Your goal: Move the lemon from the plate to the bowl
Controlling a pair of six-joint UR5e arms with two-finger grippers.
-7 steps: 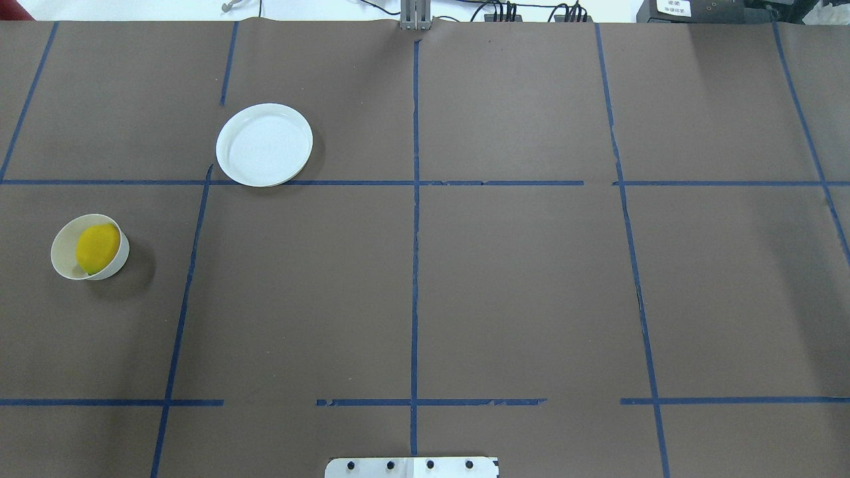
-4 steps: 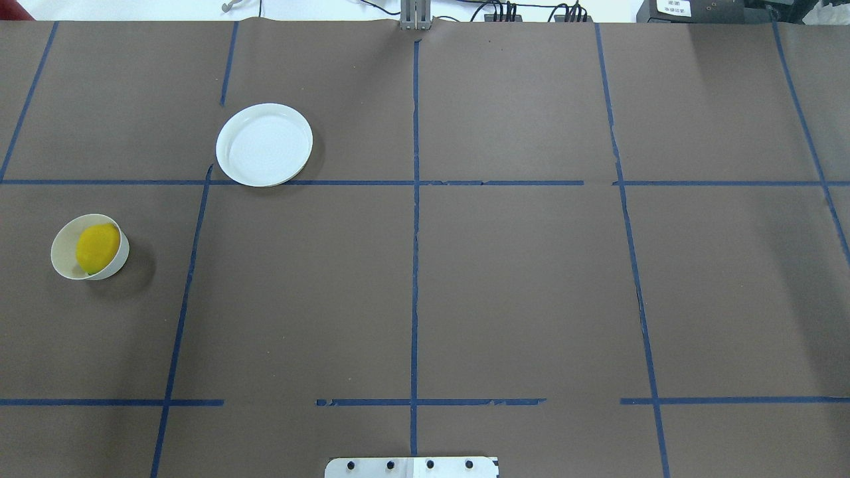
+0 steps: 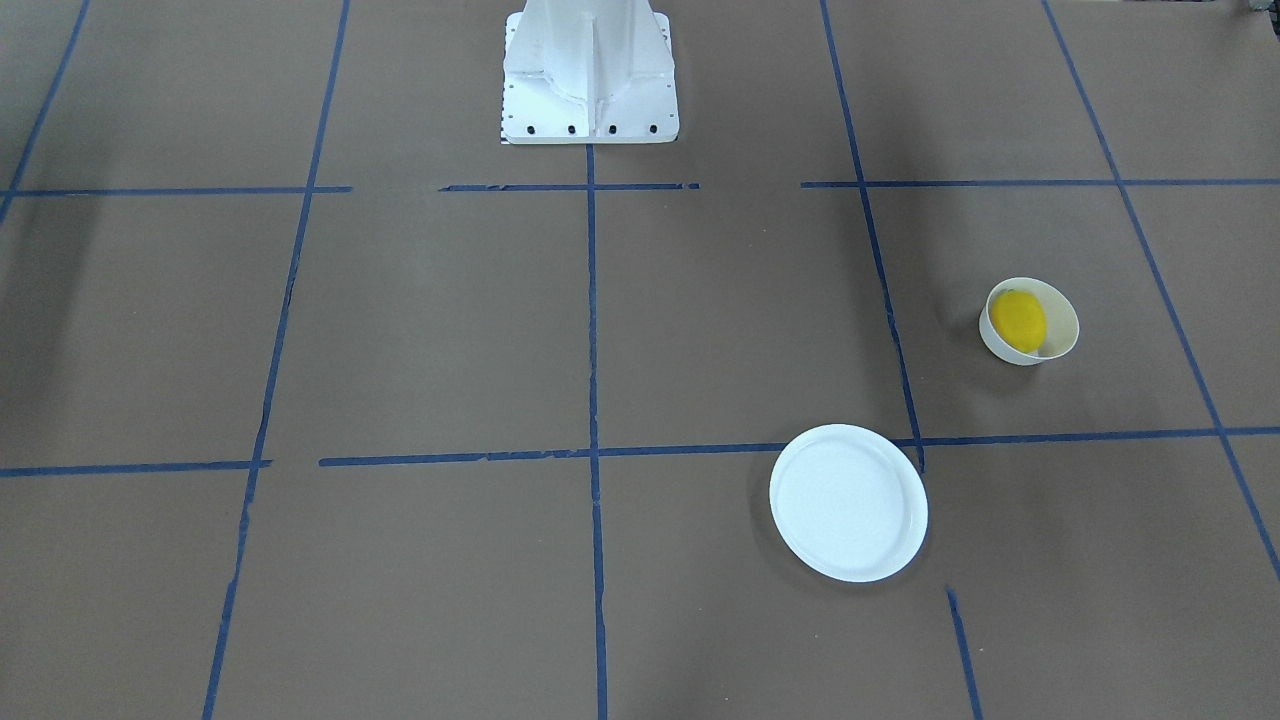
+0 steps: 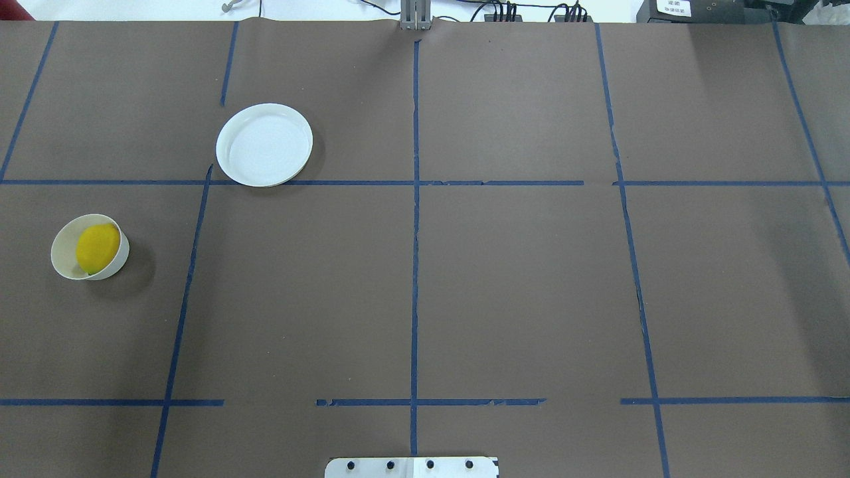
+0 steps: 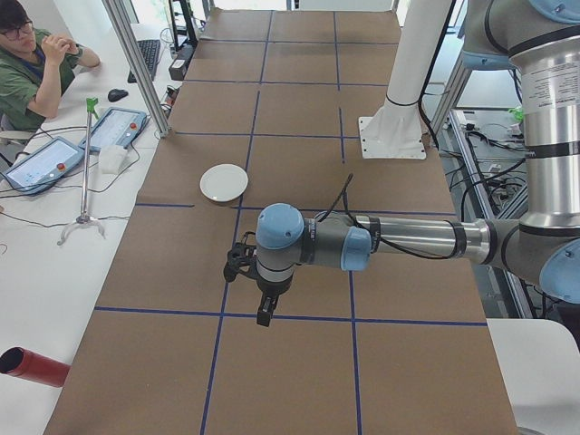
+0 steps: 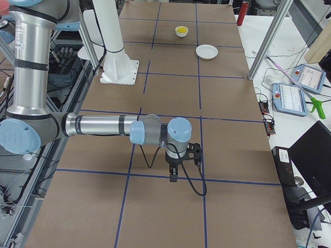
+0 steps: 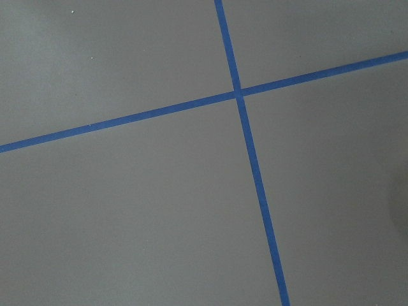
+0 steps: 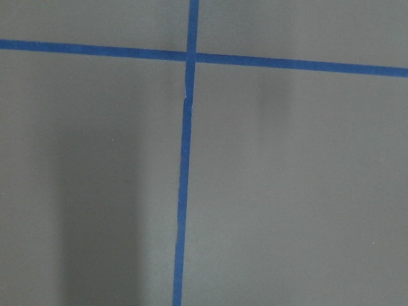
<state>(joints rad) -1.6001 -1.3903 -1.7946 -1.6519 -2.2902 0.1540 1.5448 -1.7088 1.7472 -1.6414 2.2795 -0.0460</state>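
The yellow lemon (image 4: 97,247) lies inside the small off-white bowl (image 4: 114,268) at the table's left side; both also show in the front view, lemon (image 3: 1018,320) in bowl (image 3: 1064,325). The white plate (image 4: 264,144) is bare, farther back and to the right of the bowl, and shows in the front view too (image 3: 848,502). My left gripper (image 5: 265,314) shows only in the left side view and my right gripper (image 6: 173,176) only in the right side view. Both hang over bare table far from the dishes. I cannot tell whether they are open or shut.
The white robot pedestal (image 3: 590,70) stands at the table's near middle edge. Blue tape lines cross the brown table cover. A seated operator (image 5: 27,63) and tablets are beyond the table's far edge. A red cylinder (image 5: 27,365) lies off the table.
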